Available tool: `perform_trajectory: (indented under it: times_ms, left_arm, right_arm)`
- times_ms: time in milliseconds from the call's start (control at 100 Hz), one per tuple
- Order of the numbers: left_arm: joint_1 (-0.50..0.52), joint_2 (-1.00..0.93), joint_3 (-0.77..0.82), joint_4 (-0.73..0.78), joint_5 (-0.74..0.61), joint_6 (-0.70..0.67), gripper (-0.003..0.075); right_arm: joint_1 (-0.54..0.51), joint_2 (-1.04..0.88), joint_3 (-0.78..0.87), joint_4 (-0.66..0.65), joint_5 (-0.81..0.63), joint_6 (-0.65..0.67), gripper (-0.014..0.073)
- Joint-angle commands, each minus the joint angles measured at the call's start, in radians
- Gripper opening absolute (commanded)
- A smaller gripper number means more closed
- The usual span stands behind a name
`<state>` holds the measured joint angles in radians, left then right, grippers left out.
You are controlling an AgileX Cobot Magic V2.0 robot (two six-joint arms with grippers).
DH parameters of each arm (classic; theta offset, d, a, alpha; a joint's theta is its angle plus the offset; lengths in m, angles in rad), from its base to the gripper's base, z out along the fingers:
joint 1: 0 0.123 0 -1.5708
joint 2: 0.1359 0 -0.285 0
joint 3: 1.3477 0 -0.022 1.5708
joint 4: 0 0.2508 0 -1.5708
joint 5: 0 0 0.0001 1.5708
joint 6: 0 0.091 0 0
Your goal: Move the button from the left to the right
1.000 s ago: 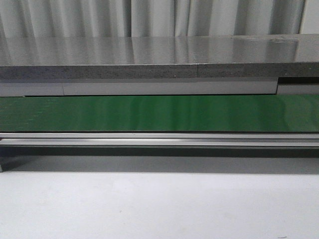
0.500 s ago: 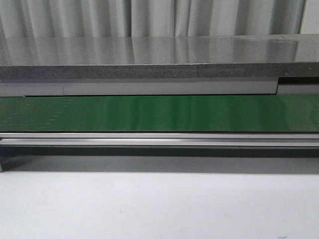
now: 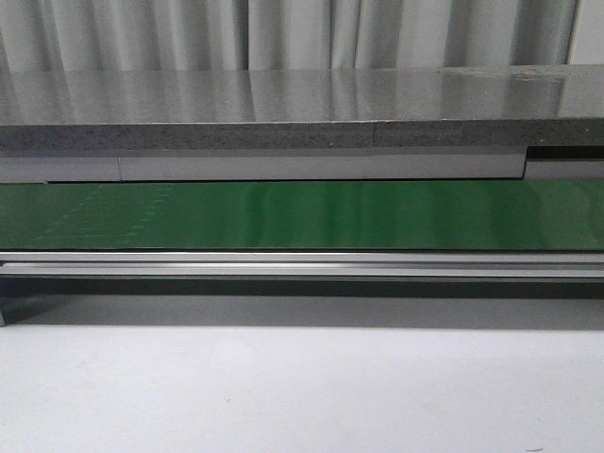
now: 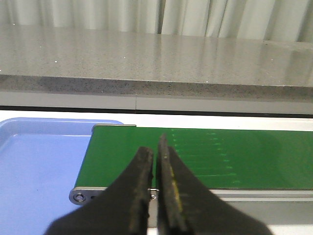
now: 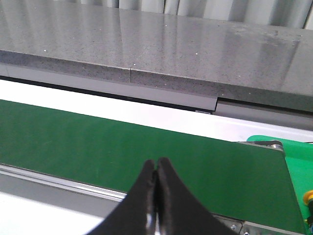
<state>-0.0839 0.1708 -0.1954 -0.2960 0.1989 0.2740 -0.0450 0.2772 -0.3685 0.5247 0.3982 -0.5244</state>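
No button shows on the green belt (image 3: 302,215) in the front view, and neither gripper shows there. In the left wrist view my left gripper (image 4: 154,147) is shut and empty over the belt's left end (image 4: 220,156). In the right wrist view my right gripper (image 5: 155,164) is shut and empty over the near edge of the belt (image 5: 98,147), close to its right end. A small yellow round bit (image 5: 308,198) peeks in at the picture's edge beside a green tray (image 5: 298,152). I cannot tell whether it is the button.
A blue tray (image 4: 39,166) lies past the belt's left end. A grey stone counter (image 3: 283,104) runs behind the belt, and a metal rail (image 3: 302,264) runs along its front. White table (image 3: 302,396) lies in front.
Faint pale marks on the left part of the belt have shifted. Nothing else differs in the front view.
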Motion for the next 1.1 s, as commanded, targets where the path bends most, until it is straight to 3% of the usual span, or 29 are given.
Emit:
perform_trajectory:
  times_ms: [0,140,260,540,890,1090]
  left_arm:
    - [-0.009,0.010,-0.029,-0.009,-0.083,-0.002,0.0005]
    - [-0.009,0.010,-0.029,-0.009,-0.083,-0.002,0.0005]
    - [-0.009,0.010,-0.029,-0.009,-0.083,-0.002,0.0005]
    - [-0.009,0.010,-0.029,-0.009,-0.083,-0.002,0.0005]
    - [-0.009,0.010,-0.029,-0.009,-0.083,-0.002,0.0005]
    - [-0.009,0.010,-0.029,-0.009,-0.083,-0.002,0.0005]
  right_arm:
    - [0.000,0.008,-0.024,0.021,-0.087,0.002,-0.0121]
    - [0.012,-0.003,-0.016,-0.005,-0.129,0.004,-0.0121]
    - [0.050,-0.033,-0.007,-0.114,-0.134,0.046,-0.0121]
    - [0.082,-0.113,0.112,-0.475,-0.222,0.447,-0.0121]
    - [0.082,-0.304,0.338,-0.493,-0.346,0.475,-0.0121]
    - [0.082,-0.300,0.384,-0.493,-0.369,0.475,-0.0121]
